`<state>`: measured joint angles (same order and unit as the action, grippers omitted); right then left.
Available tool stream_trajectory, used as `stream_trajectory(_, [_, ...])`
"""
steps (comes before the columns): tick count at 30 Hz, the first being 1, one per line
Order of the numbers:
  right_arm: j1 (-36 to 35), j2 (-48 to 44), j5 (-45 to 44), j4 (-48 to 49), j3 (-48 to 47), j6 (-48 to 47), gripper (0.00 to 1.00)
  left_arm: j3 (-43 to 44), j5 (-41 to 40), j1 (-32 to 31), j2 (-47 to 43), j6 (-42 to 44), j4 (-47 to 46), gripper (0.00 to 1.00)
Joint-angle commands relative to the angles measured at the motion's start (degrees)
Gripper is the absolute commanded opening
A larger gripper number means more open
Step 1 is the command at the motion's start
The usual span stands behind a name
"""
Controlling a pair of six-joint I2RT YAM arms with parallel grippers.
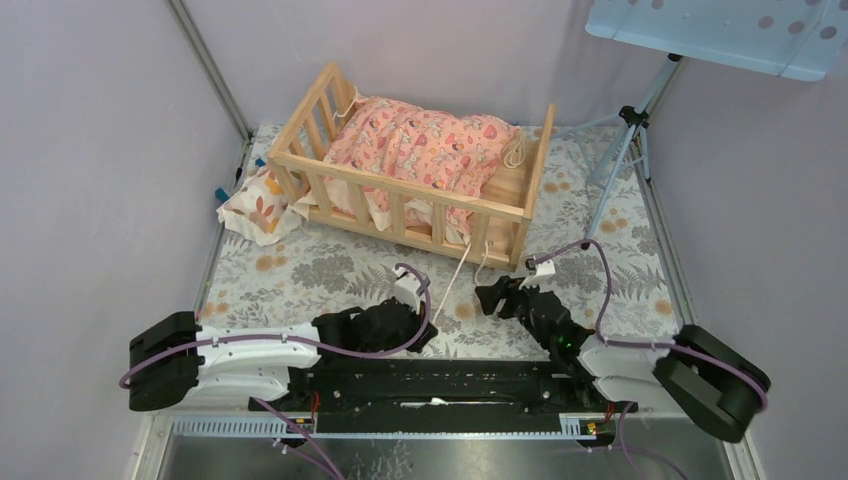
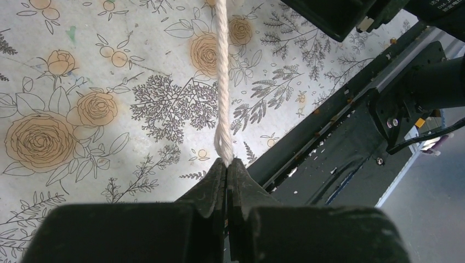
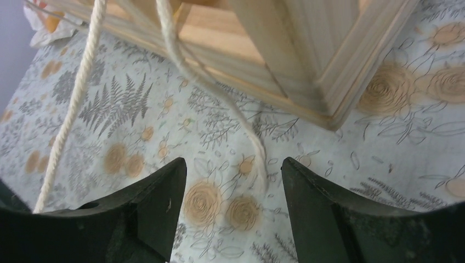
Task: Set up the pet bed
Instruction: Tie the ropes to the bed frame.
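No word, brand, label or number can be read in any view. In the left wrist view, far beyond the jaws of the left gripper and to their right, a black arm part carries tiny white marks, too small and cut off to read. The tablecloth has only drawn flowers and leaves.

Pet bed of pale, smooth, matt wood with visible grain; inside it, a pink printed cloth cushion, soft and creased; at its left end, a cream cloth pillow; trailing from its front, twisted cream rope, coarse-fibred; beneath it, a matt floral-printed table cover.
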<state>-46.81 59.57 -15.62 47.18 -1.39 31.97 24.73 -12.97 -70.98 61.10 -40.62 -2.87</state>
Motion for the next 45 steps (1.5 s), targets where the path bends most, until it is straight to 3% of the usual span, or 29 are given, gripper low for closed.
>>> stream_trajectory(1, [-0.9, 8.6, -8.9, 22.1, -0.6, -6.2, 0.72, 1.0, -1.8, -0.2, 1.0, -0.2, -4.6, 0.00])
stream_trajectory(5, [-0.9, 16.8, -9.6, 29.9, -2.0, -7.3, 0.71, 0.1, -2.3, -0.2, 0.6, -0.5, -5.7, 0.00])
stream_trajectory(13, [-0.9, 33.7, -11.1, 50.4, -4.0, -4.8, 0.59, -0.1, -3.0, -0.2, 0.3, -0.3, -6.1, 0.00])
stream_trajectory(27, [-0.9, 41.3, -12.4, 50.9, -11.9, -6.7, 0.56, -0.3, -3.5, -0.1, 0.9, 0.1, -7.1, 0.00])
stream_trajectory(33, [-0.9, 42.9, -12.8, 50.9, -12.9, -6.9, 0.34, 0.2, -3.7, -0.1, 1.6, 0.4, -7.1, 0.00])
stream_trajectory(39, [-0.9, 38.8, -13.0, 51.1, -8.5, -6.6, 0.00, 0.4, -4.3, 0.1, 1.4, 0.2, -6.9, 0.00])
stream_trajectory(42, [-0.9, 34.9, -11.1, 48.4, -5.3, -4.3, 0.00, 0.5, -4.7, 0.2, 1.2, -0.1, -6.7, 0.00])
stream_trajectory(45, [-0.9, 29.0, -6.2, 39.4, -4.2, -0.9, 0.00, 0.9, -5.5, 0.3, 1.1, -0.9, -6.3, 0.00])
